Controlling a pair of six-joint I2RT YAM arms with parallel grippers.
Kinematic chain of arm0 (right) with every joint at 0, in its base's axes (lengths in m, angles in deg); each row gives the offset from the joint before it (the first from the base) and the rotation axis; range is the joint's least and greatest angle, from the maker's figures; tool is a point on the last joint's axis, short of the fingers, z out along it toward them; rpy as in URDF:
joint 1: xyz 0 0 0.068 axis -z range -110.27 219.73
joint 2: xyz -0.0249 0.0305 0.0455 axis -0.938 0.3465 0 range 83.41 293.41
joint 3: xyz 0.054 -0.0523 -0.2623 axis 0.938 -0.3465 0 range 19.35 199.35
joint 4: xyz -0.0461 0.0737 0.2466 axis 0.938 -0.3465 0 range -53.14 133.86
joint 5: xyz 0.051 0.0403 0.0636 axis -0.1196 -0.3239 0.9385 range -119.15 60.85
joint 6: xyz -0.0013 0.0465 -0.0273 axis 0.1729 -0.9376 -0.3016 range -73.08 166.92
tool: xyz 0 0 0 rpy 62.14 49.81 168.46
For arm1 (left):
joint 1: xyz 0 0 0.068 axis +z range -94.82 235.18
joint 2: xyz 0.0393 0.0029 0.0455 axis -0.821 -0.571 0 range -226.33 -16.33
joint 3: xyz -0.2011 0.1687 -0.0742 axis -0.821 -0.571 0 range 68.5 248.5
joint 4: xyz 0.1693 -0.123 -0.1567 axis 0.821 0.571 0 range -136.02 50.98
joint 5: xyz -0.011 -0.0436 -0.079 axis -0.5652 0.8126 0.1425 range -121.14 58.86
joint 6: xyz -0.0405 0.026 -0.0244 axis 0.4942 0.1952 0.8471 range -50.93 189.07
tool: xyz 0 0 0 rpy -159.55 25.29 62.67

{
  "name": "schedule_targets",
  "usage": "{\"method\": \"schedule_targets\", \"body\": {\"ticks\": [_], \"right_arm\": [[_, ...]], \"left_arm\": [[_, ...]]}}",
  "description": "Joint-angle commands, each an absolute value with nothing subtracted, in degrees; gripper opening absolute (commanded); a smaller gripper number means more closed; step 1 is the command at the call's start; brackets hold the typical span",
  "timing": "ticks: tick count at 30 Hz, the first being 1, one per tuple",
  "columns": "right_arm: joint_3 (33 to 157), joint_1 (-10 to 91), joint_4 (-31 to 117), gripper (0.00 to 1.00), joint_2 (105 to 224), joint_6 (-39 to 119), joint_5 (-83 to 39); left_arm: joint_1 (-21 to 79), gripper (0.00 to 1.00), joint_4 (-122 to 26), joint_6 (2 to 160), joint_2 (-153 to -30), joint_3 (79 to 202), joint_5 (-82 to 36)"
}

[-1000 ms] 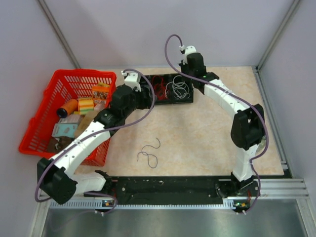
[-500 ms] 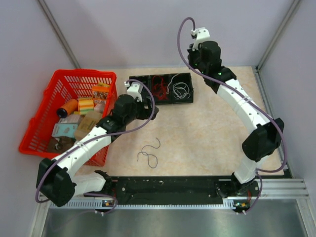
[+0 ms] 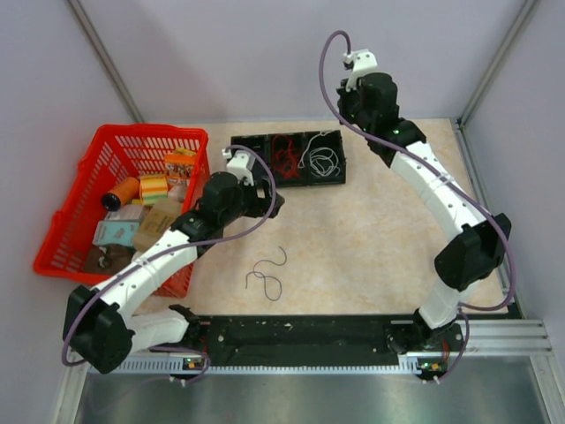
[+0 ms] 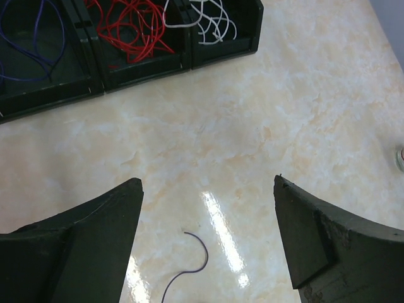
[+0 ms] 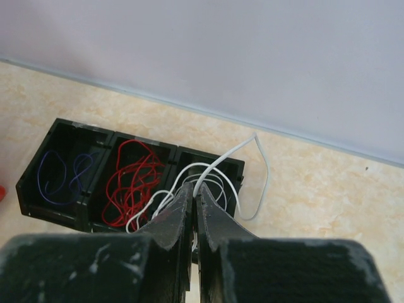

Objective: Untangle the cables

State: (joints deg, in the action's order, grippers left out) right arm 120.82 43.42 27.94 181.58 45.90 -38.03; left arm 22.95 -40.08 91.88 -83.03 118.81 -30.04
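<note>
A black three-compartment tray (image 3: 287, 179) stands at the back of the table. It holds blue cables (image 4: 35, 38), red cables (image 3: 284, 155) and white cables (image 3: 320, 159), each colour in its own compartment. My right gripper (image 3: 346, 113) is raised above the tray's right end. In the right wrist view it (image 5: 196, 188) is shut on a white cable (image 5: 255, 142) that loops out over the tray's edge. A loose dark purple cable (image 3: 267, 272) lies on the table nearer the front. My left gripper (image 3: 275, 201) hangs open and empty between the tray and that cable, whose end (image 4: 201, 252) shows between the fingers.
A red basket (image 3: 62, 230) full of boxes and small items stands at the left, beside the left arm. Grey walls close in the back and both sides. A black rail (image 3: 291, 331) runs along the front edge.
My right gripper has risen from the tray's white compartment to high above it. My left gripper has drawn back from the tray toward the table's middle.
</note>
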Motion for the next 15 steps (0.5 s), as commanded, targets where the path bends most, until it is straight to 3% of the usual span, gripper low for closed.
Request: {"method": "schedule_targets", "body": {"ticks": [1,10,15], "right_arm": [[125.69,44.24,28.31,0.0,175.79,45.96,-35.83],[127.19,44.67,28.31,0.0,172.79,42.44,-30.21],[128.25,44.85,27.86,0.0,175.34,44.72,-33.63]], "left_arm": [[23.1,0.88,-42.93,92.18,-81.72,116.24,-27.02],[23.01,0.89,-43.29,92.27,-80.23,113.94,-25.96],[23.1,0.89,-43.2,92.19,-79.53,113.77,-25.96]]}}
